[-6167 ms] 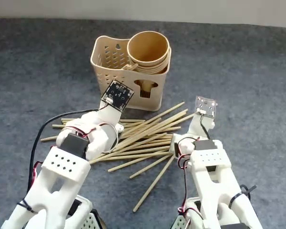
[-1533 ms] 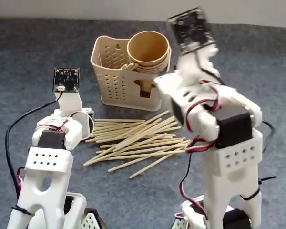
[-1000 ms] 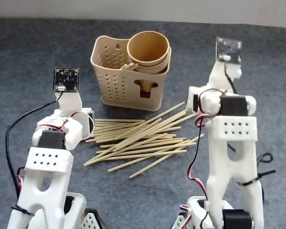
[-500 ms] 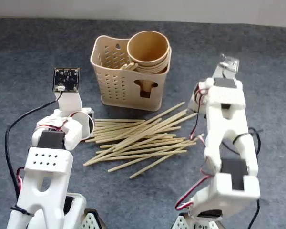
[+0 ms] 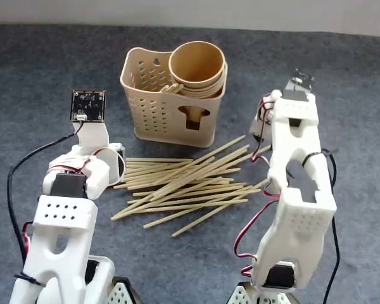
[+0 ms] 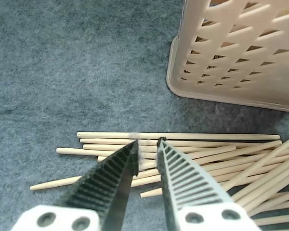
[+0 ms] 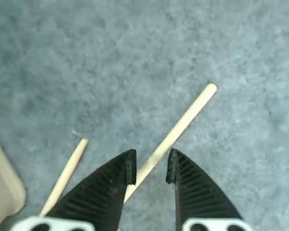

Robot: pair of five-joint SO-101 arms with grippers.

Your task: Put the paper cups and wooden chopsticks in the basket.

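Already tan paper cups in beige slotted plastic basket; pale wooden chopsticks seemingly mostly outside. Your left gripper, right gripper: jaws parted, empty.

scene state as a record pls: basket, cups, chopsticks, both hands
basket: upright on the table, behind the pile
cups: stacked inside the basket
chopsticks: loose pile on the table, between the arms
left hand: open, over the pile's left end
right hand: open, low over one chopstick at the pile's right, in line with the gap
not yet done: chopsticks into the basket
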